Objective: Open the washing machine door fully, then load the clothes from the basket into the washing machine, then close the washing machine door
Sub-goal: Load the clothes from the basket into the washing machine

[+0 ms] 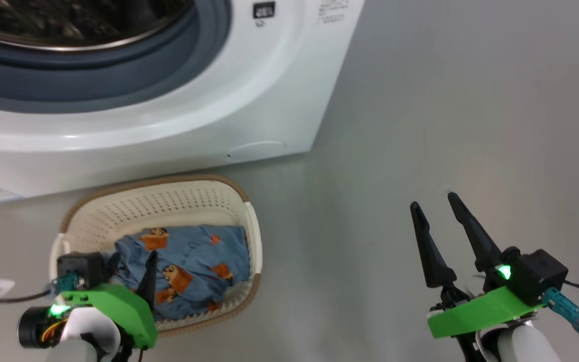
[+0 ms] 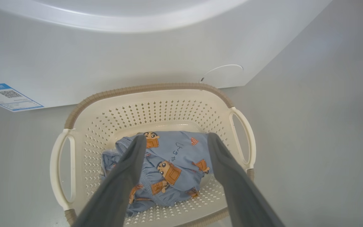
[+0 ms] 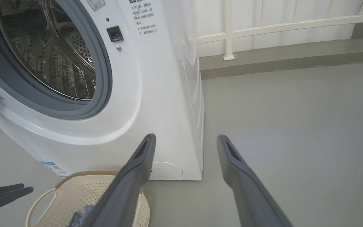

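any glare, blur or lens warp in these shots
Head view: soft glare streak across the washing machine front. Left wrist view: left pincer soft-edged, clothes sharp. Right wrist view: steel drum glints, wide-angle lens skews the machine's edges.

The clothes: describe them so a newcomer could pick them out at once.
Find the big white washing machine. On the floor before it stands a cream perforated basket. The clothes lie inside: a light blue bundle printed with orange-brown cartoon figures, the only fabric there.
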